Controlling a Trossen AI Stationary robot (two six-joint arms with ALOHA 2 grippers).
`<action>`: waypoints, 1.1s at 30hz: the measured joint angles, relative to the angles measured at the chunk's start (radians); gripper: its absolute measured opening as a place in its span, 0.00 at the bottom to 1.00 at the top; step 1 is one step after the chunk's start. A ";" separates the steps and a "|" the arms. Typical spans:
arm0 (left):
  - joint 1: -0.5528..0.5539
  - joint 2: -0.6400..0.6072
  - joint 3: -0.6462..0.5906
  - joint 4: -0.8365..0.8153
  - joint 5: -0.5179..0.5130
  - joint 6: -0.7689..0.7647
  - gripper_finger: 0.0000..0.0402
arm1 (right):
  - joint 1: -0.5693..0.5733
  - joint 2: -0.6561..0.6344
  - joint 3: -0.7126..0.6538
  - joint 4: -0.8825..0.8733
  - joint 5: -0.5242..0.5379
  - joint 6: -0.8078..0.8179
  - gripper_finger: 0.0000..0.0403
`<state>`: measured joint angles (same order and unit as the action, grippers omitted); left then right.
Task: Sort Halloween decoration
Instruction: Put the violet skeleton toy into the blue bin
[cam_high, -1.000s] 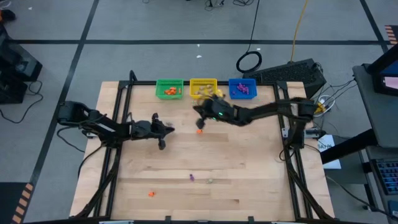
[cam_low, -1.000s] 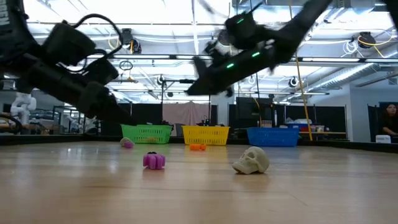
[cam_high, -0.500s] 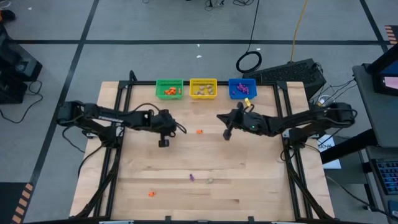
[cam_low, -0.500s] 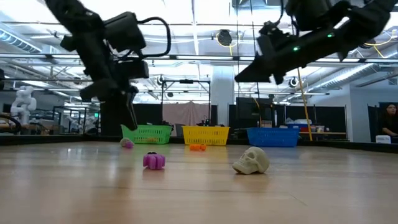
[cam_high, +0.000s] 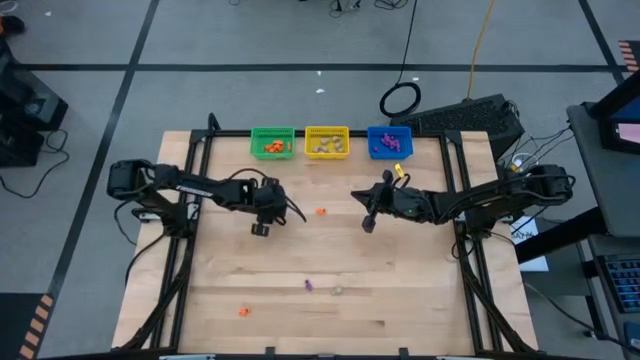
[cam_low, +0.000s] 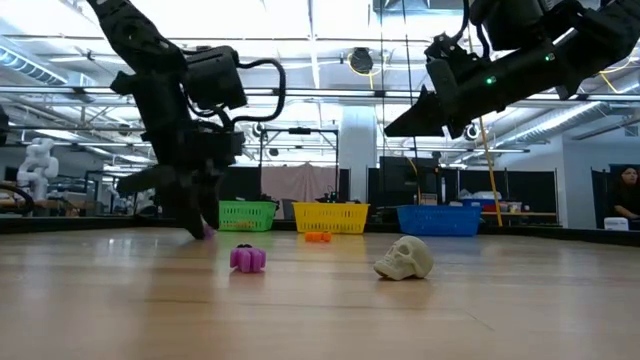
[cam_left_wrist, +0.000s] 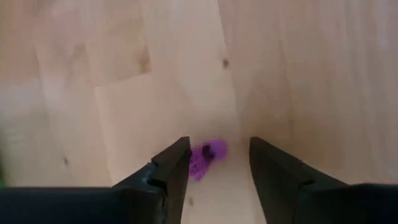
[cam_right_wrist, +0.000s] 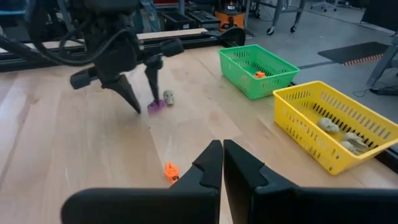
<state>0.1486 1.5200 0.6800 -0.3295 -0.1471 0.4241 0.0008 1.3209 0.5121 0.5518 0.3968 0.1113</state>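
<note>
My left gripper (cam_left_wrist: 217, 146) points down at the table's left middle (cam_high: 260, 228), open. Its fingers stand on either side of a small purple decoration (cam_left_wrist: 205, 158) lying on the wood; I cannot tell whether one finger touches it. A pale trinket (cam_right_wrist: 168, 96) lies just beside it. My right gripper (cam_right_wrist: 222, 149) hovers shut and empty right of centre (cam_high: 367, 222), well above the table. An orange trinket (cam_high: 320, 211) lies between the two arms. Near the front edge lie a purple piece (cam_high: 309, 285), a pale skull (cam_high: 338, 291) and an orange piece (cam_high: 243, 311).
Three baskets stand in a row at the far edge: green (cam_high: 272, 141) with orange pieces, yellow (cam_high: 326, 141) with pale skulls, blue (cam_high: 389, 142) with purple pieces. Black frame rails (cam_high: 190, 230) run along the table's left and right sides.
My left gripper has come down a little, tipped from nearly level to pointing down, and opened over the purple piece. My right gripper, still shut, has drawn back from in front of the yellow basket toward the right edge. No trinket has moved.
</note>
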 joint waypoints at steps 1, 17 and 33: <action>0.000 0.011 0.001 0.012 -0.013 0.016 0.41 | 0.002 0.000 0.000 0.000 0.000 0.000 0.00; 0.006 0.043 0.002 0.064 -0.065 0.032 0.03 | 0.008 0.000 0.000 0.005 0.000 -0.001 0.00; 0.318 -0.011 0.285 -0.099 -0.128 -0.218 0.00 | 0.008 0.000 0.000 0.005 0.000 0.003 0.00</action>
<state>0.4668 1.5090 0.9649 -0.4281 -0.2749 0.2059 0.0088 1.3212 0.5121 0.5568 0.3965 0.1141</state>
